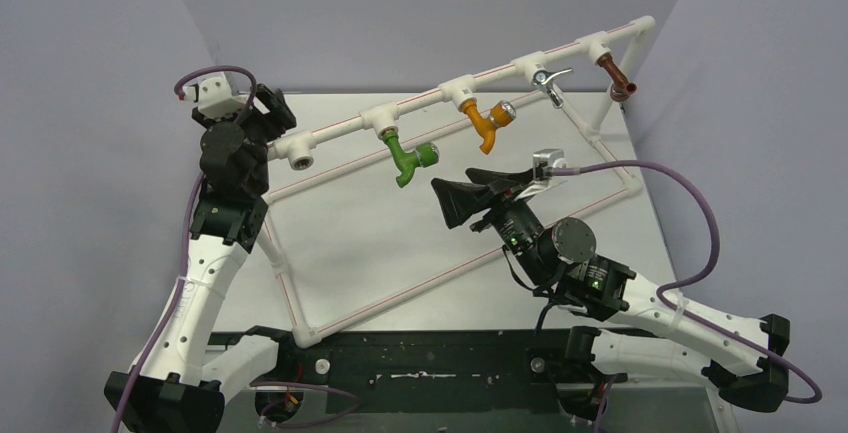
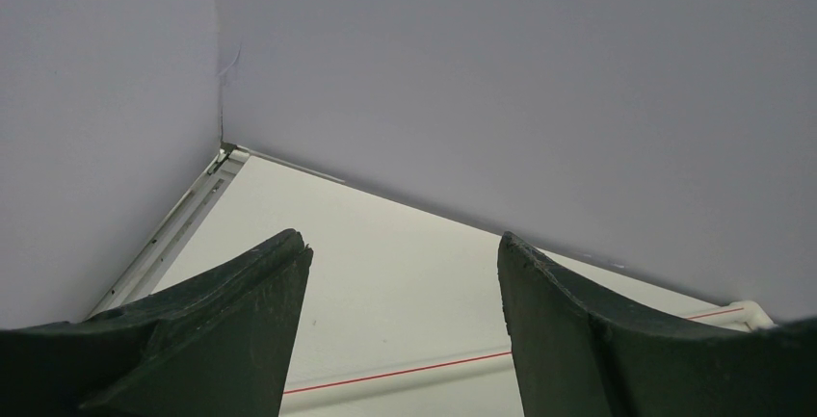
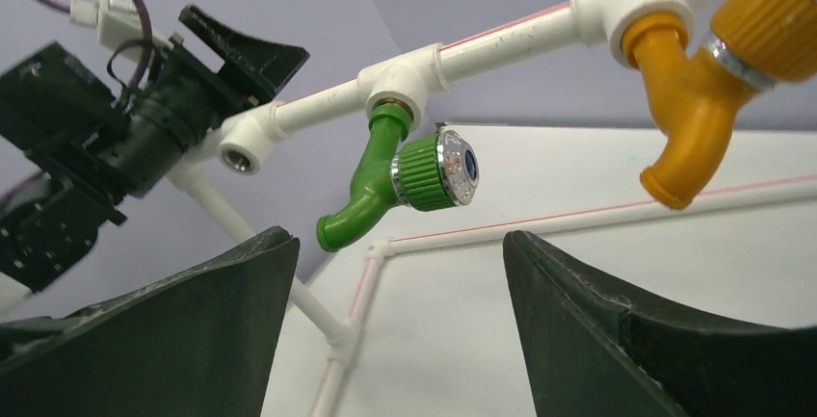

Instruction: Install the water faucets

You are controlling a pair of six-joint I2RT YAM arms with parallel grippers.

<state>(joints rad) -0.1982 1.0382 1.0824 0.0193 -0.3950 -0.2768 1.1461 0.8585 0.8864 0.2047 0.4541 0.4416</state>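
The green faucet (image 1: 408,161) hangs spout-down, screwed into a tee of the raised white pipe (image 1: 450,91); its round green knob with a silver cap faces right. In the right wrist view the green faucet (image 3: 381,181) sits just above and between my fingers. My right gripper (image 1: 447,203) (image 3: 395,244) is open and empty, just right of and below the faucet, not touching it. My left gripper (image 1: 268,108) (image 2: 403,253) is open and empty at the pipe's left end, beside an empty end socket (image 1: 300,161) (image 3: 236,157).
An orange tap (image 1: 487,123) (image 3: 689,118), a chrome tap (image 1: 548,81) and a brown fitting (image 1: 618,83) hang further right on the same pipe. The white pipe frame (image 1: 380,298) with red lines lies on the table. Purple walls close in at back and sides.
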